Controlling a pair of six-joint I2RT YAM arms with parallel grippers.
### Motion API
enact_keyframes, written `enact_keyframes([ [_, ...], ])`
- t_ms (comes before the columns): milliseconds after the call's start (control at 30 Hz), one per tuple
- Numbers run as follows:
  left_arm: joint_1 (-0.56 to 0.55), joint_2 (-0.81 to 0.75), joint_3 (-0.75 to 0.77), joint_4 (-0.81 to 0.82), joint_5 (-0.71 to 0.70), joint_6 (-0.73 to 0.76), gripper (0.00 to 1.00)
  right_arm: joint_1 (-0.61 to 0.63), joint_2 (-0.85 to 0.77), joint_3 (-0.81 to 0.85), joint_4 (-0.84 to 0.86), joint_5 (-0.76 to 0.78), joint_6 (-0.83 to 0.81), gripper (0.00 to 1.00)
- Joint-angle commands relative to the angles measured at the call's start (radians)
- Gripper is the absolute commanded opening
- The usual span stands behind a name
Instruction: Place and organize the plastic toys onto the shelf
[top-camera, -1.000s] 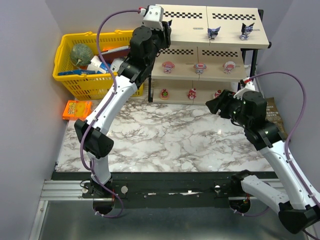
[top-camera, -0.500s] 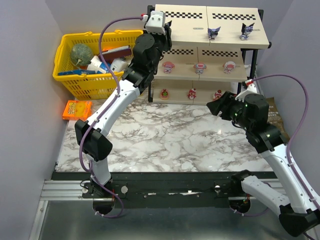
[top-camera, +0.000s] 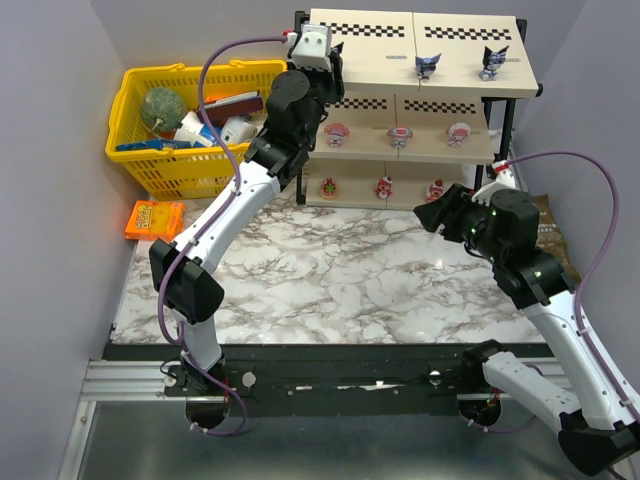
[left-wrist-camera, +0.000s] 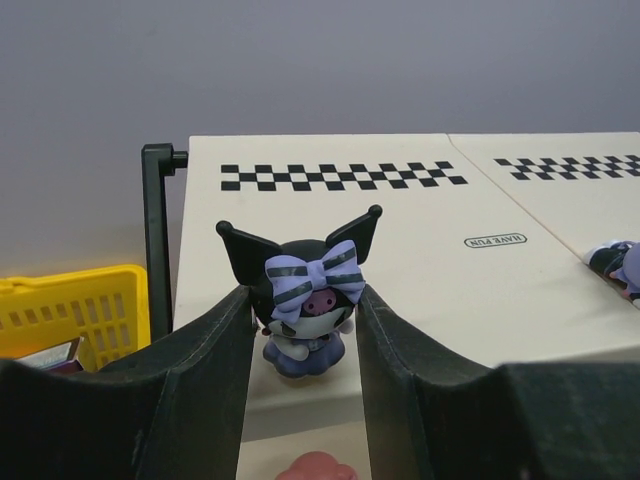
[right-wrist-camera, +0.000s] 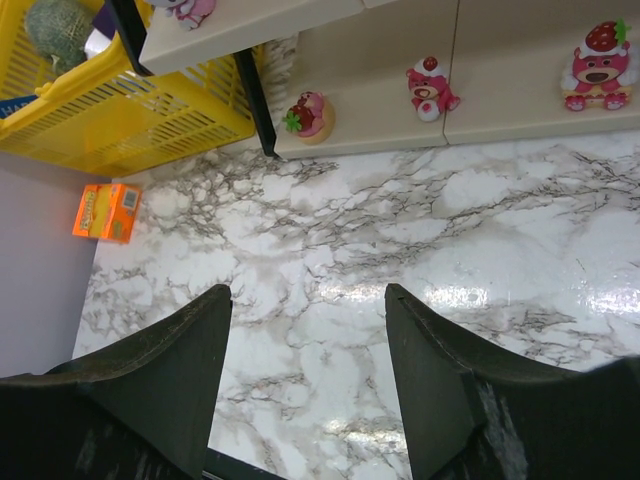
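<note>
Up front, white-and-grey marble-look tabletop (top-camera: 330, 280), right gripper (right-wrist-camera: 305, 300) hanging over it, jaws well apart, empty. Further back, yellow plastic mesh basket (top-camera: 165, 170) left, three-tier beige checker-edged shelf (top-camera: 370, 60) right. On its top board, left gripper (left-wrist-camera: 303, 300) hugging a dark purple-black pointy-eared figurine (left-wrist-camera: 300, 340), actual pinch impossible to tell. Plain grey walls (top-camera: 50, 120) behind.

Basket, packet and bag around a marble table

A yellow mesh basket (top-camera: 168, 176) sat at the far left of the white-and-grey marble table (top-camera: 330, 285), holding a green ball (top-camera: 160, 107) and a jumble of white, blue and red items. Just nearer than it, by the grey left wall (top-camera: 50, 150), an orange packet (top-camera: 154, 218) lay flat on the tabletop. A brown bag (top-camera: 548, 222) sat at the far right, partly hidden.
</note>
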Motion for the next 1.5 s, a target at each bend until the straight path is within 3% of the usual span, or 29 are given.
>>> enact_keyframes([
  [0,-0.008,-0.015,-0.045,-0.083,-0.041,-0.014,0.54,-0.004,-0.012,-0.016,-0.012,0.008,0.007,0.71],
  [633,-0.008,-0.016,-0.043,-0.083,-0.04,-0.009,0.61,-0.004,-0.008,-0.017,-0.012,0.019,0.007,0.71],
  [967,-0.008,-0.04,-0.049,-0.075,-0.031,-0.011,0.78,-0.004,-0.001,-0.011,-0.015,0.026,-0.004,0.71],
  [1200,-0.017,-0.083,-0.062,-0.08,-0.046,0.009,0.97,-0.006,0.0,-0.004,-0.019,0.033,-0.008,0.72],
  [1467,-0.024,-0.208,-0.179,-0.061,-0.057,0.015,0.99,-0.004,0.002,0.01,-0.032,0.039,-0.021,0.75],
])
